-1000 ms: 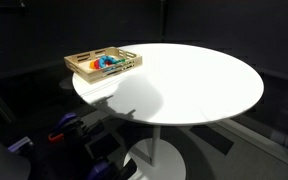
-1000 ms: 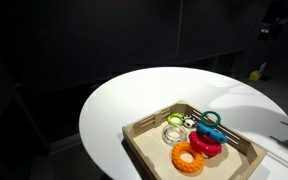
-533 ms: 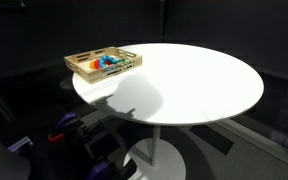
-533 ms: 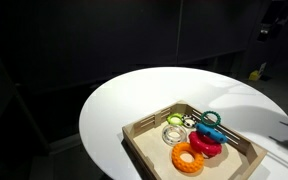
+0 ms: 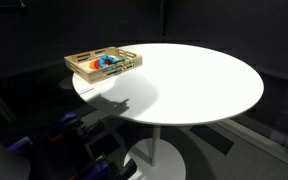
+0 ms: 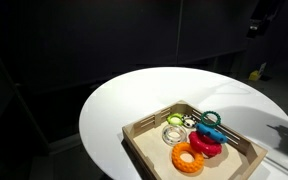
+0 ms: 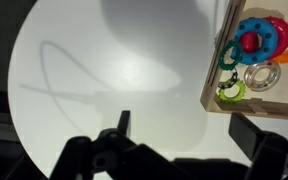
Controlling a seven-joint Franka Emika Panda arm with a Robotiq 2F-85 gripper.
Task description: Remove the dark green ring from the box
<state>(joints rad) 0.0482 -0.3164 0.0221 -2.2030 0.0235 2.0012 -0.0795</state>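
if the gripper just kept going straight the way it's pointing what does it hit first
Most likely the bare white table, beside the box rather than in it. In the wrist view the gripper faces open tabletop with nothing in between, though depth is hard to judge.

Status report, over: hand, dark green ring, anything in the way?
Hand looks open, empty, over the table beside the box. Dark green ring in box, untouched. Blue piece and red piece crowd it.
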